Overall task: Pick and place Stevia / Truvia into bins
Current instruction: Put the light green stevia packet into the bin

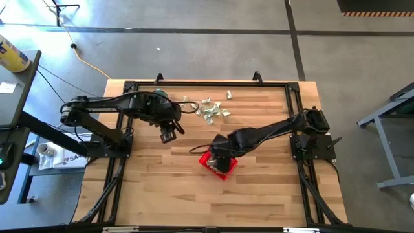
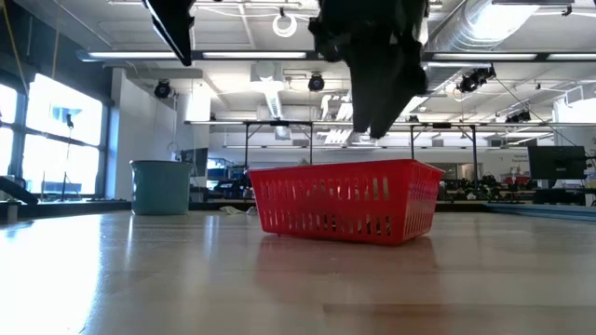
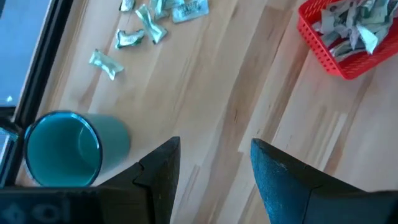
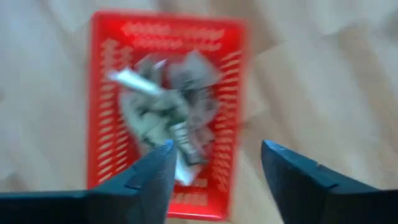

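Several pale green and white sachets (image 1: 210,110) lie scattered on the table's far middle; they also show as sachets (image 3: 146,25) in the left wrist view. More sachets (image 4: 165,121) lie piled inside the red basket (image 1: 218,167), which stands on the table's middle; the basket (image 2: 346,200) also shows in the low view. My right gripper (image 4: 214,168) hovers open straight above the basket (image 4: 165,106), holding nothing. My left gripper (image 3: 214,165) hangs open above the table (image 3: 211,99) left of the basket (image 3: 342,37), near the teal cup (image 3: 65,149).
A round teal cup (image 1: 160,97) stands at the table's far left, partly under my left arm. A black frame (image 1: 207,84) runs along the table's edges. Bare wood lies toward the near edge.
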Controlling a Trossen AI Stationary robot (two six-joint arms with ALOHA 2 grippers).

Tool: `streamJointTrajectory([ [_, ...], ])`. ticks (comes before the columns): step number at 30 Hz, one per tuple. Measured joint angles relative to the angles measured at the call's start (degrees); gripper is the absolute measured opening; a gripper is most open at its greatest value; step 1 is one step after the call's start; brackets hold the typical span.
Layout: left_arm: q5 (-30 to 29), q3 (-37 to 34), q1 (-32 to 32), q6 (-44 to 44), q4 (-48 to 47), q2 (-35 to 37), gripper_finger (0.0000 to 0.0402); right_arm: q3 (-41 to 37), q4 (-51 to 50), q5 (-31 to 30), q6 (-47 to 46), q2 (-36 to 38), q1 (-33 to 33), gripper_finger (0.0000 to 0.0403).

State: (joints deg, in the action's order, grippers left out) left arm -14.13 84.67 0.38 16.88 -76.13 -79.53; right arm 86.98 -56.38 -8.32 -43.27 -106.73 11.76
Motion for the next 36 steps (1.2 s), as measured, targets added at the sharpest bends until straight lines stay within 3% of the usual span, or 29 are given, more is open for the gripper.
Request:
streamJointTrajectory([
  [5, 3.95, -5.18, 4.59, -0.76, 1.35, 0.00, 0.0230, 1.46, -6.99, -6.00, -11.05, 1.85, 0.55, 0.0266],
  [10, 6.35, -13.36, 13.57, -4.00, 11.66, -0.72, 0.0230, 1.42, -12.79, -8.30, -20.62, 3.44, 0.15, 0.0270],
  [16, 9.63, -12.25, 22.66, -7.84, 14.81, -6.34, 0.0230, 1.37, -14.45, -6.74, -23.53, 4.44, -0.84, 0.0271],
  [24, 8.07, -6.03, 26.26, -15.52, 18.58, -14.01, 0.0230, 1.37, -15.42, -0.02, -12.96, 4.54, -7.83, 0.0271],
  [36, 9.23, 5.82, 37.15, -21.40, 15.40, -29.84, 0.0230, 1.35, -18.04, 3.75, 3.47, 4.54, -17.52, 0.0271],
])
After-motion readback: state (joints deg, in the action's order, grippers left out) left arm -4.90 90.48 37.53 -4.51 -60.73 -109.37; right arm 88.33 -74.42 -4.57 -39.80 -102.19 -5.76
